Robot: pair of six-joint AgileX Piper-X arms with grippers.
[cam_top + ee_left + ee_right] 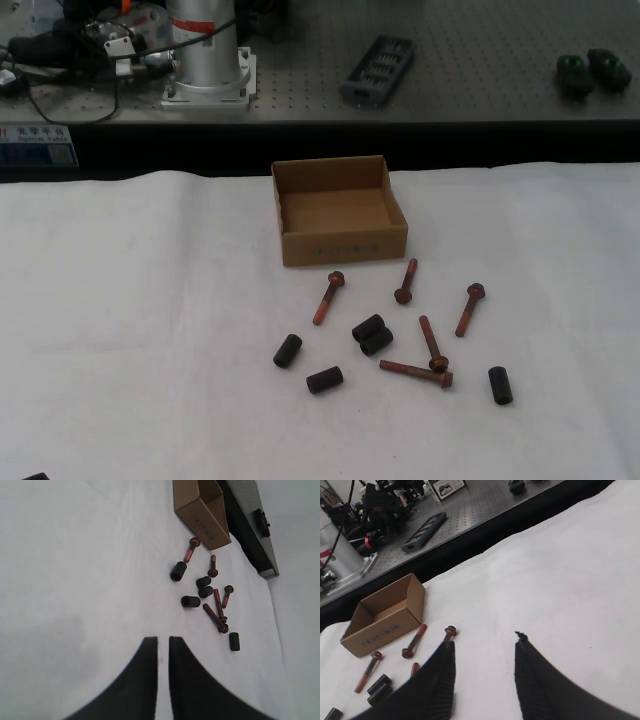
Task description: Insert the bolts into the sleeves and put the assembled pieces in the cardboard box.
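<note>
An open cardboard box stands on the white cloth, nothing visible inside. In front of it lie several rusty bolts, among them one near the box and one nearer me. Several black sleeves lie among them: a touching pair, two to the left, one to the right. My left gripper is shut with nothing in it, above bare cloth short of the sleeves and box. My right gripper is open and holds nothing, high up, to the right of the parts and the box.
Behind the cloth runs a perforated metal bench with a silver post base, a black ridged block, two dark round objects and cables at the far left. The white cloth lies bare left and right of the parts.
</note>
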